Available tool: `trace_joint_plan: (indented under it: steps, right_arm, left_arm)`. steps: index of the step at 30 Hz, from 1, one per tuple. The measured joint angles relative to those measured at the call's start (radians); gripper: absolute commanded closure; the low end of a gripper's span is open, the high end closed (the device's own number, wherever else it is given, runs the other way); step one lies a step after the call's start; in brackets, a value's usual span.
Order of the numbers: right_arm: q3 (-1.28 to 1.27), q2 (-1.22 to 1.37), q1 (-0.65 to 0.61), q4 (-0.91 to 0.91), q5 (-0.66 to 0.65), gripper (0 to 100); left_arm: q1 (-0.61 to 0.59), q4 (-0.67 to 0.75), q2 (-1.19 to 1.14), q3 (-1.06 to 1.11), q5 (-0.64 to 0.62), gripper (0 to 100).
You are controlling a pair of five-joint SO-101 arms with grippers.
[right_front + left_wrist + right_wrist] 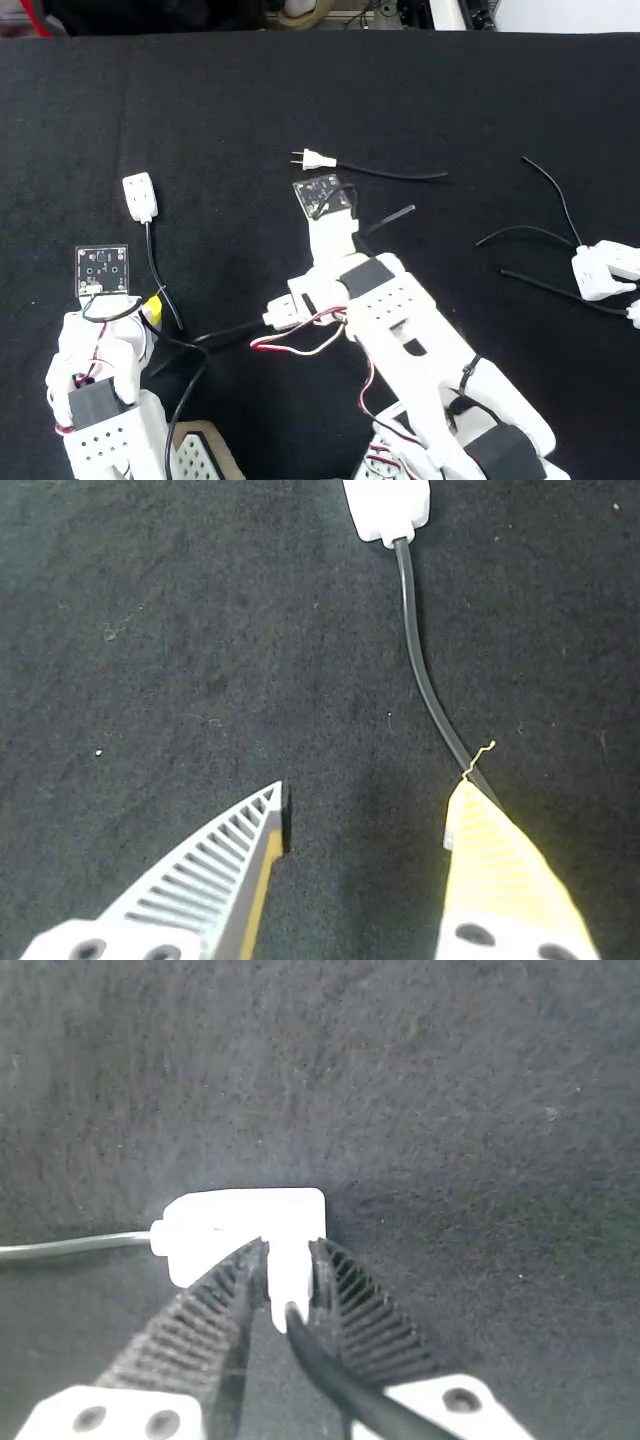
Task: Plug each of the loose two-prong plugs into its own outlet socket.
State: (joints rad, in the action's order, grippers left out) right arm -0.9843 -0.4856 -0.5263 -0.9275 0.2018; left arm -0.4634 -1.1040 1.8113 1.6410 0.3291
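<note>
A white two-prong plug (316,159) lies mid-table, prongs pointing left, its black cord (395,175) trailing right. My right gripper (322,190) sits nearer the arm bases. In the right wrist view the right gripper (288,1250) is shut on a white connector on another black cord. A white outlet socket (139,196) lies at the left with its black cable (153,265) running back toward my left gripper (125,300). In the left wrist view the left gripper (365,800) is open and holds nothing. The socket (388,505) is ahead of it, and the cable (420,670) runs to the yellow finger (500,860).
A white block (605,270) with several loose black cords (545,235) lies at the right edge. The black cloth (200,100) covers the whole table. Black and red-white wires (300,340) cross the cloth between the two arm bases.
</note>
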Motion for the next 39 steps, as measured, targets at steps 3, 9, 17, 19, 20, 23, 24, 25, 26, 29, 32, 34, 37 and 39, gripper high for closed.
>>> trace_joint_plan:
  steps: [3, 9, 17, 19, 20, 23, 24, 25, 26, 29, 32, 34, 37, 39]
  right_arm:
    - [-0.003, 0.005, 0.0, 0.009, 0.0, 98.7]
    - [0.021, 0.146, -0.002, 0.091, 0.0, 98.7]
    - [0.049, 0.192, -0.002, 0.091, 0.0, 98.7]
    - [0.052, 0.192, 0.0, 0.077, -0.02, 98.7]
    - [0.052, 0.192, 0.002, 0.074, -0.028, 98.7]
    - [0.052, 0.195, 0.038, 0.072, -0.055, 98.7]
    - [0.054, 0.198, 0.055, 0.072, -0.068, 98.7]
    - [0.054, 0.199, 0.071, 0.072, -0.083, 98.7]
    - [0.054, 0.199, 0.086, 0.072, -0.095, 98.7]
    - [0.054, 0.199, 0.141, 0.072, -0.135, 98.6]
    - [0.055, 0.199, 0.201, 0.072, -0.18, 98.6]
    - [0.057, 0.199, 0.252, 0.072, -0.207, 98.6]
    - [0.06, 0.199, 0.345, 0.071, -0.275, 98.6]
    - [0.061, 0.199, 0.417, 0.071, -0.316, 98.6]
  left_arm:
    - [0.0, 0.0, 0.0, 0.0, 0.0, 74]
    - [0.0, 0.0, 0.0, 0.0, 0.0, 74]
    - [0.0, 0.0, 0.0, 0.0, 0.0, 74]
    - [0.0, 0.0, 0.0, 0.0, 0.0, 74]
    - [0.0, 0.0, 0.0, 0.0, 0.0, 74]
    - [0.0, 0.0, 0.0, 0.0, 0.0, 74]
    - [0.0, 0.0, 0.0, 0.0, 0.0, 74]
    - [0.0, 0.0, 0.0, 0.0, 0.0, 74]
    - [0.0, 0.0, 0.0, 0.0, 0.0, 74]
    - [0.0, 0.0, 0.0, 0.0, 0.0, 74]
    - [0.0, 0.0, 0.0, 0.0, 0.0, 74]
    - [0.0, 0.0, 0.0, 0.0, 0.0, 74]
    - [0.0, 0.0, 0.0, 0.0, 0.0, 74]
    - [0.0, 0.0, 0.0, 0.0, 0.0, 74]
